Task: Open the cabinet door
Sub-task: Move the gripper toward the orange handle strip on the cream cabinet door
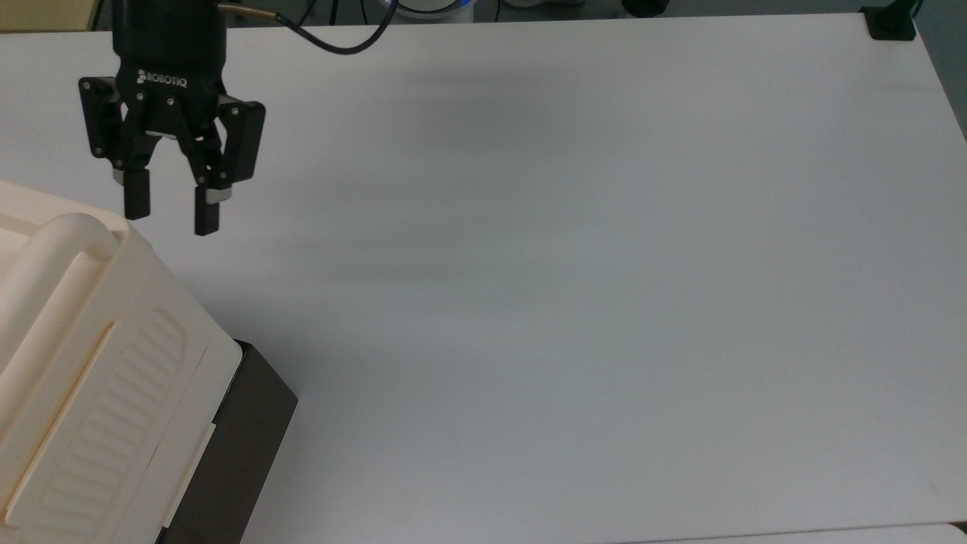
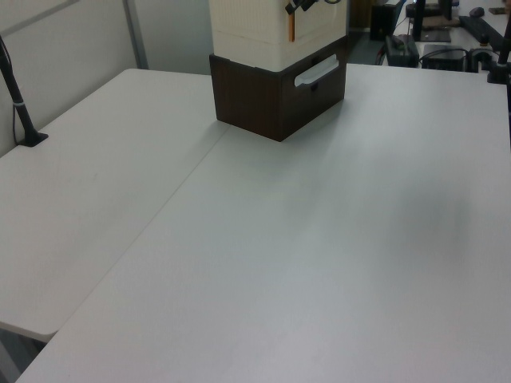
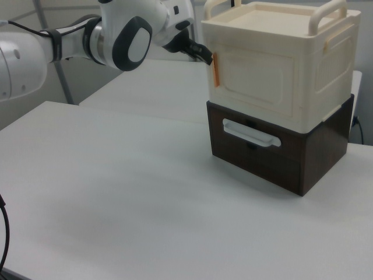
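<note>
My gripper (image 1: 168, 214) is black, with two straight flat fingers spread apart, and it holds nothing. In the top view it hangs just beside the upper corner of the cabinet (image 1: 83, 363), not touching it. The cabinet (image 3: 280, 87) is a boxy cream plastic unit with thick rounded bar handles on top; it stands on a dark brown base (image 3: 280, 160) with a pale curved handle. The cabinet door (image 3: 253, 79), a smooth cream panel with a rounded raised frame, sits flat in the cabinet's front, an orange strip (image 3: 215, 70) along its edge. The surface (image 1: 604, 264) is matte white.
</note>
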